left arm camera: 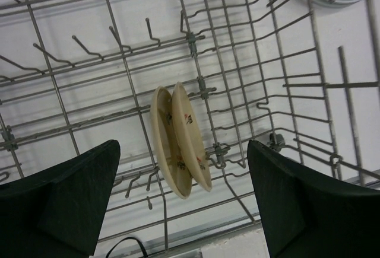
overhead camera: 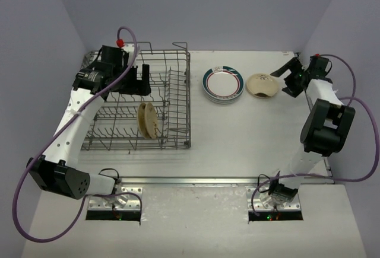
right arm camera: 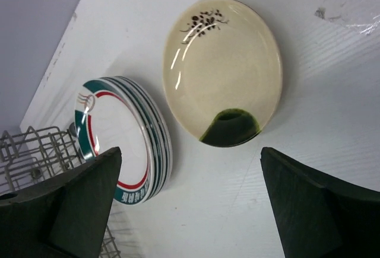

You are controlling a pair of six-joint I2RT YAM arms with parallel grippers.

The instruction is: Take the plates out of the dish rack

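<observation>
The grey wire dish rack [overhead camera: 178,124] stands at the left of the table. Two small tan plates [overhead camera: 149,120] stand on edge between its tines; they also show in the left wrist view [left arm camera: 178,139]. My left gripper [overhead camera: 138,79] is open and empty above the rack's far part, its fingers [left arm camera: 65,198] spread wide, apart from the plates. A stack of white plates with green-and-red rims [overhead camera: 223,84] lies on the table, and a tan plate with a dark green patch [overhead camera: 263,85] lies beside it. My right gripper [overhead camera: 284,77] is open and empty just right of that tan plate [right arm camera: 222,71].
The banded stack [right arm camera: 122,148] lies just right of the rack's corner [right arm camera: 32,151]. Purple cables loop around both arms. A metal strip runs along the table's near edge [overhead camera: 196,181]. Grey walls close in the back and sides.
</observation>
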